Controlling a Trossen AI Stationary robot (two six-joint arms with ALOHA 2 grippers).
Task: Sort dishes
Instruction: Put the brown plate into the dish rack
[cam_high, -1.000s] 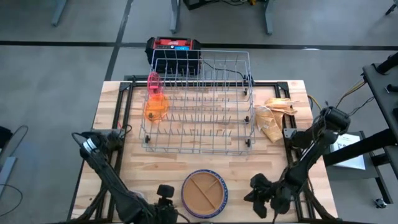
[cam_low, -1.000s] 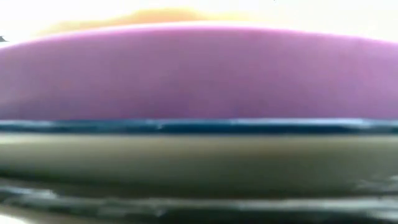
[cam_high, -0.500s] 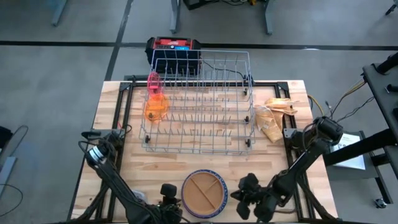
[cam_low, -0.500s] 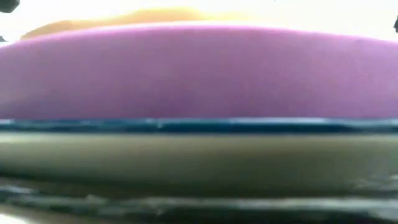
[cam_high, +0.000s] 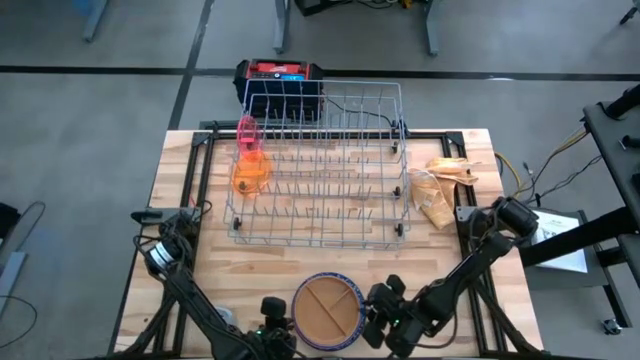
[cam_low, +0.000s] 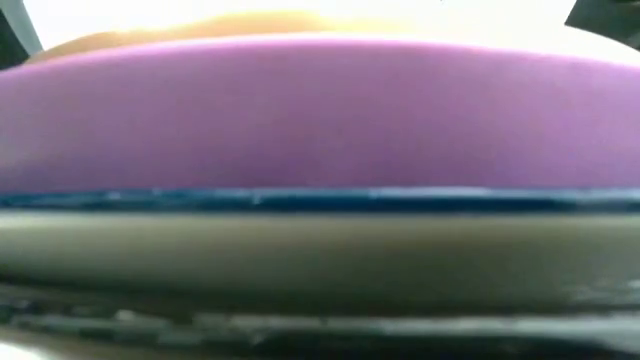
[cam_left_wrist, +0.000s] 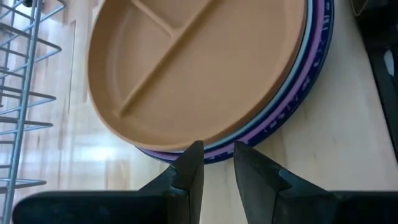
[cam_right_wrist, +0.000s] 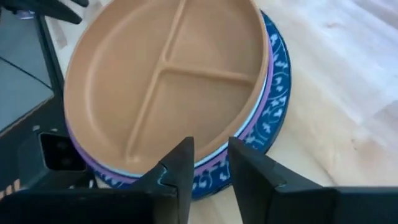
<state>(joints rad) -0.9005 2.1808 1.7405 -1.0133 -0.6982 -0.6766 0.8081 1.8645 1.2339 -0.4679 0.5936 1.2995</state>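
The right end effector (cam_high: 372, 312) sits at the near edge of the counter (cam_high: 470, 210), just right of the stack of plates (cam_high: 329, 311), its fingers slightly parted and empty, their tips just short of the stack's rim. The left end effector (cam_high: 272, 318) waits just left of the stack, fingers likewise a little apart and holding nothing.

The high view shows a blue rim and the brown divided plate (cam_high: 328, 307) lying flat on top. The right wrist view shows the layers beneath it: a pale rim, a purple plate (cam_right_wrist: 264, 93) and a blue patterned plate (cam_right_wrist: 273, 118) at the bottom. The low view is filled by the stack's edges, purple above blue. The long divider rib (cam_high: 325, 301) runs diagonally from far left to near right.

Farther back stands the wire rack (cam_high: 320, 170), with an orange cup (cam_high: 249, 174) and a pink cup (cam_high: 246, 131) at its left end. Crumpled paper (cam_high: 440, 190) lies right of the rack, and a red and black box (cam_high: 279, 76) sits beyond the far edge.
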